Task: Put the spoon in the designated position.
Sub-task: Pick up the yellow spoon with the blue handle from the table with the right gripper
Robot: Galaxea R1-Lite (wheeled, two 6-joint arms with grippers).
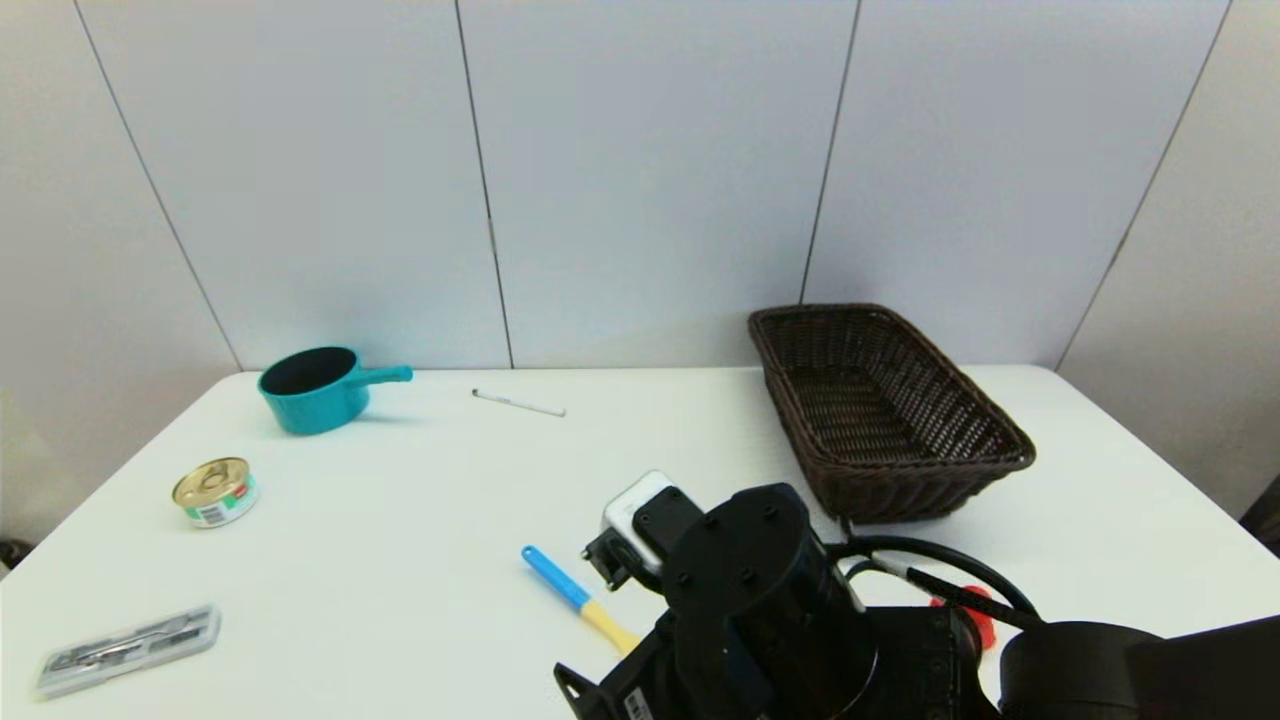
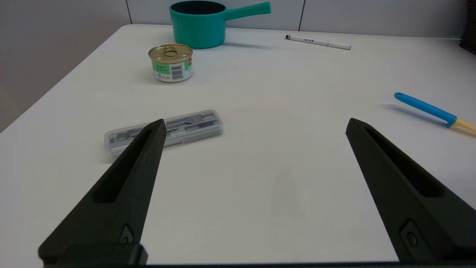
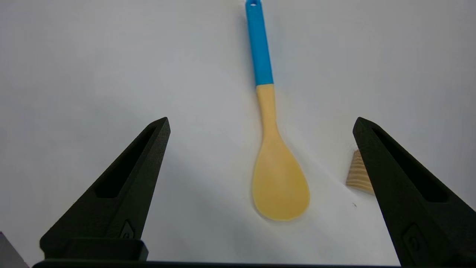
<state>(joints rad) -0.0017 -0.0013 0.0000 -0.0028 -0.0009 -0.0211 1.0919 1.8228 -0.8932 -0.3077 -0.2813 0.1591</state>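
Note:
The spoon (image 3: 279, 182) lies flat on the white table, its pale yellow bowl nearest the right wrist camera and its blue handle pointing away. My right gripper (image 3: 261, 121) hovers over it, open, one finger on each side and neither touching it. In the head view only the spoon's handle and neck (image 1: 556, 577) show; my right arm hides the bowl and all but one fingertip. My left gripper (image 2: 256, 120) stands open and holds nothing above the near-left part of the table, with the spoon (image 2: 427, 108) off to its side.
A dark wicker basket (image 1: 890, 420) stands at the back right. A teal pot (image 1: 315, 388), a small tin can (image 1: 215, 490), a white pen (image 1: 518, 402) and a clear plastic case (image 1: 130, 648) lie on the left half. A wooden block (image 3: 359, 175) sits by the spoon's bowl.

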